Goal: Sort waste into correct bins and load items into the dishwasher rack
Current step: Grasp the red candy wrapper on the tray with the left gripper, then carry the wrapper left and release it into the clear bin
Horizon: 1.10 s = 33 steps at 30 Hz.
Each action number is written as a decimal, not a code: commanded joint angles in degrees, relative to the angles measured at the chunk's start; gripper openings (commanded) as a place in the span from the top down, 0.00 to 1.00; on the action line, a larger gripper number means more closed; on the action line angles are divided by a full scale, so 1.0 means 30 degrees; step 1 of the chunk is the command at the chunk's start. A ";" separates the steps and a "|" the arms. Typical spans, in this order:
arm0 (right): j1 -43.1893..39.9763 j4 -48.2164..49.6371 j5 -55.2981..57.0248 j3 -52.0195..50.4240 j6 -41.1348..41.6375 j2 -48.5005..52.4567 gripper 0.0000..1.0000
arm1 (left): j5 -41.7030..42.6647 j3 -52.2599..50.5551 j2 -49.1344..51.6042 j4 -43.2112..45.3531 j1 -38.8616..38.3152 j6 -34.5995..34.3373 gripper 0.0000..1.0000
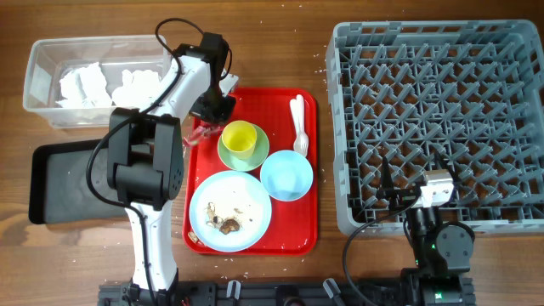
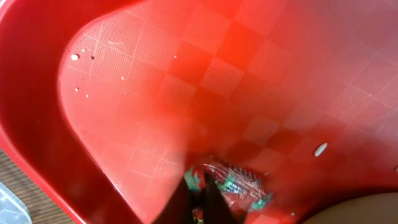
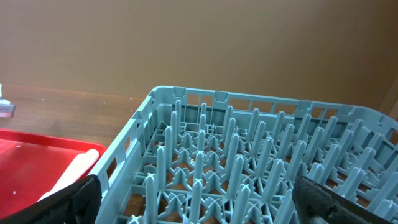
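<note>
My left gripper (image 1: pixel 203 127) is down at the back left corner of the red tray (image 1: pixel 297 238). In the left wrist view its dark fingers (image 2: pixel 200 198) are pinched together on a crinkly red-and-white wrapper (image 2: pixel 233 182), low over the tray floor (image 2: pixel 186 81). On the tray are a yellow-green cup (image 1: pixel 240 136) on a pale green saucer (image 1: pixel 255 159), a light blue bowl (image 1: pixel 286 175), white forks (image 1: pixel 298 123) and a large light blue plate (image 1: pixel 242 197) with brown scraps (image 1: pixel 228 224). My right gripper (image 3: pixel 205 199) is open and empty over the near edge of the grey rack (image 1: pixel 442 119).
A clear tub (image 1: pixel 42 59) holding crumpled white napkins (image 1: pixel 85 85) stands at the back left. A flat black tray (image 1: pixel 59 183) lies in front of it. The rack's pegs (image 3: pixel 230 149) fill the right wrist view, and a fork (image 3: pixel 68 171) shows at its left.
</note>
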 commanded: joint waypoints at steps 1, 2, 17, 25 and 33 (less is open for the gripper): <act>-0.0080 0.0044 -0.0153 -0.0029 0.0270 0.0080 0.00 | -0.0415 0.0160 0.0590 0.0109 0.0036 -0.1056 0.96; -0.0080 0.0044 -0.0153 -0.0029 0.0277 0.0080 0.00 | -0.0408 0.0423 0.0401 0.0051 0.0036 -0.1610 0.96; -0.0080 0.0044 -0.0153 -0.0029 0.0270 0.0080 0.00 | -0.2412 0.2229 -0.5705 0.6149 0.4481 -1.4695 0.96; -0.0080 0.0044 -0.0153 -0.0029 0.0277 0.0080 0.00 | -0.2397 0.2193 -0.4918 0.6091 0.8852 -1.9154 0.44; -0.0080 0.0044 -0.0153 -0.0029 0.0270 0.0080 0.00 | -0.2251 0.2200 -0.5530 0.4146 0.9092 -1.9139 0.03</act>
